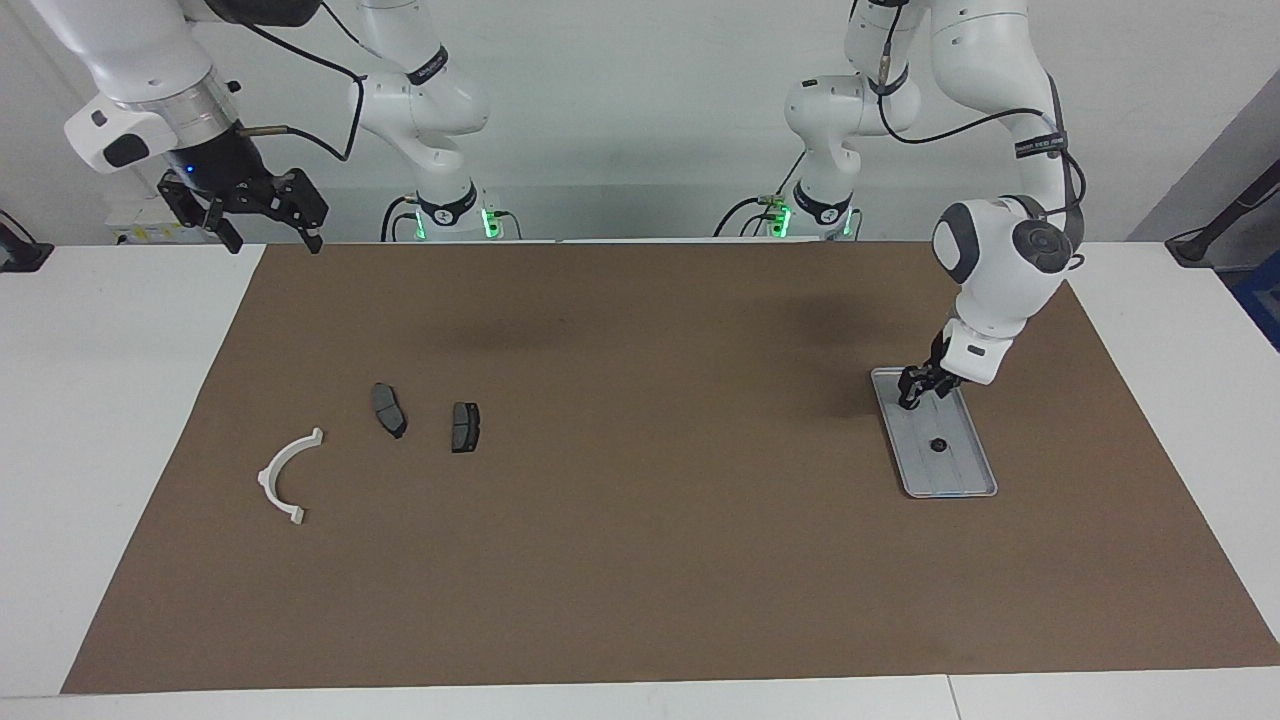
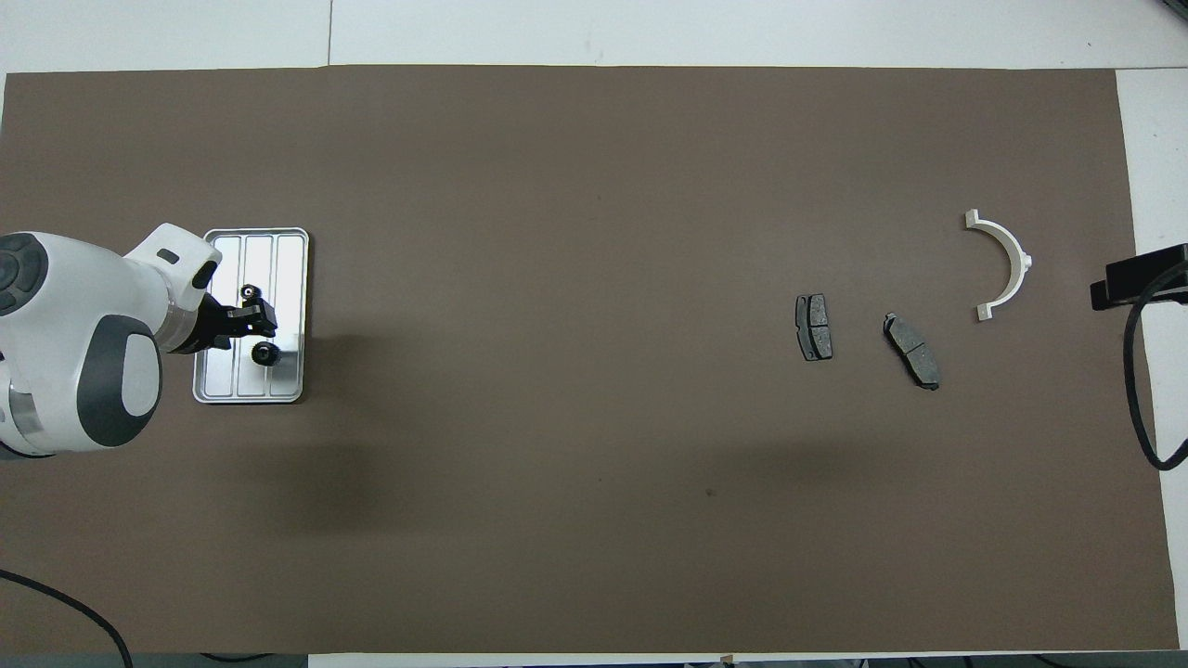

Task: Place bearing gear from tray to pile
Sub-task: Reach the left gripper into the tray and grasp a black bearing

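The silver tray (image 1: 965,470) (image 2: 290,278) lies at the left arm's end of the table. A small dark bearing gear (image 1: 938,446) (image 2: 248,293) rests near its middle. A second small dark round part (image 2: 265,353) sits toward the tray's nearer end, hidden in the facing view. My left gripper (image 1: 912,398) (image 2: 260,325) is low over that nearer end, right at this second part; whether it grips it does not show. The pile is a white half-ring bracket (image 1: 290,475) (image 2: 1002,264) and two brake pads (image 1: 389,410) (image 1: 465,427). My right gripper (image 1: 272,240) waits open, high above the mat's right edge.
A brown mat (image 1: 640,560) (image 2: 557,186) covers most of the white table. The two brake pads (image 2: 814,340) (image 2: 911,351) lie side by side, a little nearer to the robots than the bracket. A black cable (image 2: 1137,390) hangs at the right arm's end.
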Controlling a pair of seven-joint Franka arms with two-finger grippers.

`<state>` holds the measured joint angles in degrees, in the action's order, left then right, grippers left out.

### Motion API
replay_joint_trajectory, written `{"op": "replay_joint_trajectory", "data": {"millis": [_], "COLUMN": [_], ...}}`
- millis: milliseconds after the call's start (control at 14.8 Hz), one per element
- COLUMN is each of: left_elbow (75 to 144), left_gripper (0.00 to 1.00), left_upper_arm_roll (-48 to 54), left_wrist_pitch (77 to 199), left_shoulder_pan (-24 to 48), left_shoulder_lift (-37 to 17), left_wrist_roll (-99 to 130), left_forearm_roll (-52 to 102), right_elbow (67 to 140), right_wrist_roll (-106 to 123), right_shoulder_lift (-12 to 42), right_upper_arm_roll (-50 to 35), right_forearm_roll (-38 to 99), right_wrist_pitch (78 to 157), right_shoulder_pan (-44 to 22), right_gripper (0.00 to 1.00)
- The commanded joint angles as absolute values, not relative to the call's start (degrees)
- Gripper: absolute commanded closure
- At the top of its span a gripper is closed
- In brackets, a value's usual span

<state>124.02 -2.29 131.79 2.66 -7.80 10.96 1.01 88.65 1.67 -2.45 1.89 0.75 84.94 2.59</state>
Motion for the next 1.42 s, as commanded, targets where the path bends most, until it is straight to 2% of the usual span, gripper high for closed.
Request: {"op": "replay_joint_trajectory", "data": {"millis": [0,1355], "left_elbow": [124.98,128.49], "left_gripper": [0.4,0.4], "left_upper_arm_roll": [-2.81,-2.81], "left_wrist_pitch": [133.33,135.88], "left_shoulder_pan": [3.08,3.08], "left_shoulder_lift": [-8.17,-9.14], "left_wrist_roll": [11.34,12.04], "left_forearm_roll": [0.53,0.53], "right_elbow": [88.51,88.77], "right_wrist_roll": [3.42,3.52], "right_shoulder_lift": [-2.46,-2.37], "right_upper_arm_roll": [1.58,1.76], "right_forearm_roll": [0.09,0.0], "right_wrist_pitch": [84.72,84.73], "right_shoulder_pan": [3.34,3.43], "right_gripper": [0.0,0.0]}}
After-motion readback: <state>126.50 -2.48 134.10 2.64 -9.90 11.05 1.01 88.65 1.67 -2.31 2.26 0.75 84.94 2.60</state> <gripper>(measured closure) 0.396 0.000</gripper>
